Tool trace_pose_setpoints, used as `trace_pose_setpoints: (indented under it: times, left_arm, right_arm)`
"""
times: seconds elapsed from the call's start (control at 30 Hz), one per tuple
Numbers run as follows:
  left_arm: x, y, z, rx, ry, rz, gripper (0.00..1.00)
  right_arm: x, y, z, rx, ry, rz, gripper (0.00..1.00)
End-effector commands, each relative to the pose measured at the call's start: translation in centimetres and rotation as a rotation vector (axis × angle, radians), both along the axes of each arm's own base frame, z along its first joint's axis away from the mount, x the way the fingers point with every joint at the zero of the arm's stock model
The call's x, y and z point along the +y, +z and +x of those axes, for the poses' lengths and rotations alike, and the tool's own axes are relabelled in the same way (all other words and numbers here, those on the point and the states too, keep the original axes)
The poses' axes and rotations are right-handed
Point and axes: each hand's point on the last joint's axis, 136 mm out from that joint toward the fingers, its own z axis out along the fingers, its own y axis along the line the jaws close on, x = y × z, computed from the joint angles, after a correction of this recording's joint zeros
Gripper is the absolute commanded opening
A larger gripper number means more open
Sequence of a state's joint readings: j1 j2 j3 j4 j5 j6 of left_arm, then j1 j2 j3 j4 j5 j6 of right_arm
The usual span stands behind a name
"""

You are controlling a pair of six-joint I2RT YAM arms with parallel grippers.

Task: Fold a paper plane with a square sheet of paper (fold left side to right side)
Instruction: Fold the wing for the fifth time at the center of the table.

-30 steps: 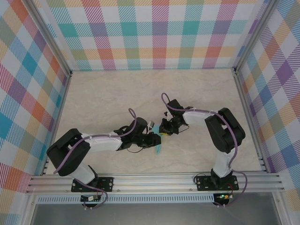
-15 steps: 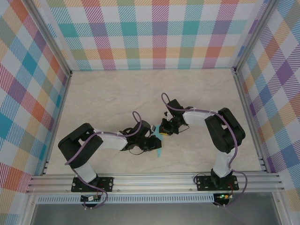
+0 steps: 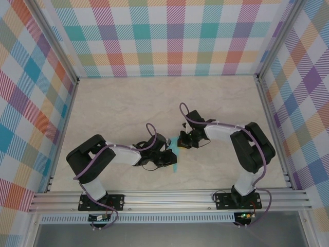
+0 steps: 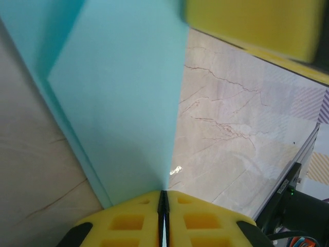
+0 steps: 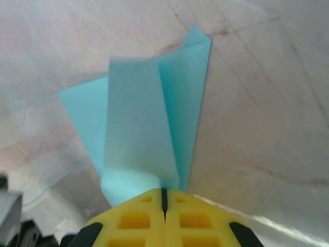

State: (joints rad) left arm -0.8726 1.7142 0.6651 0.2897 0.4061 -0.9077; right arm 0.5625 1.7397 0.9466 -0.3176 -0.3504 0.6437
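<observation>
One folded teal paper [image 5: 139,118], gripped once.
L end effector [image 4: 163,198] still closing & R end effector [image 5: 164,194] clamped tight on paper, facing each other near worktop [image 3: 118,108] centre; creased flaps fan out from R's jaws.

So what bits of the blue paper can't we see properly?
Top view: the folded teal paper is tiny, and the left pincer and right pincer cover most of it.
Left wrist view: the paper runs off the top edge; the yellow thing above it is too blurred to name.
Right wrist view: the paper's near end hides between the right pincer's shut pads.
</observation>
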Motion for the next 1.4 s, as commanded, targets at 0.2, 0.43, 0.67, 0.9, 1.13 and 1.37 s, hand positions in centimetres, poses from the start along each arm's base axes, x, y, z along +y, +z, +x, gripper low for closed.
trace_pose_setpoints:
  times: [0.2,0.43,0.67,0.9,1.13,1.37]
  left_arm:
    - [2.3,-2.9,-1.6,0.064,0.024,0.146,0.06]
    - [2.4,-3.0,-1.6,0.059,0.023,0.156,0.05]
    - [2.4,-3.0,-1.6,0.06,0.022,0.155,0.05]
    - [2.3,-3.0,-1.8,0.072,0.026,0.142,0.04]
    - [2.5,-3.3,-1.9,0.081,0.025,0.146,0.03]
    - [2.5,-3.4,-2.0,0.083,0.027,0.145,0.03]
  right_arm:
    - [1.1,1.4,-1.9,-0.011,-0.009,0.151,0.0]
    - [2.5,1.0,-2.7,0.008,0.022,0.181,0.0]
    - [2.7,-0.3,-2.5,0.021,0.027,0.151,0.0]
    - [2.0,-1.7,-1.6,0.031,0.038,0.089,0.01]
    - [0.6,-2.8,-0.5,0.025,0.056,0.054,0.01]
    - [-0.6,-3.9,0.7,-0.061,0.122,0.001,0.01]
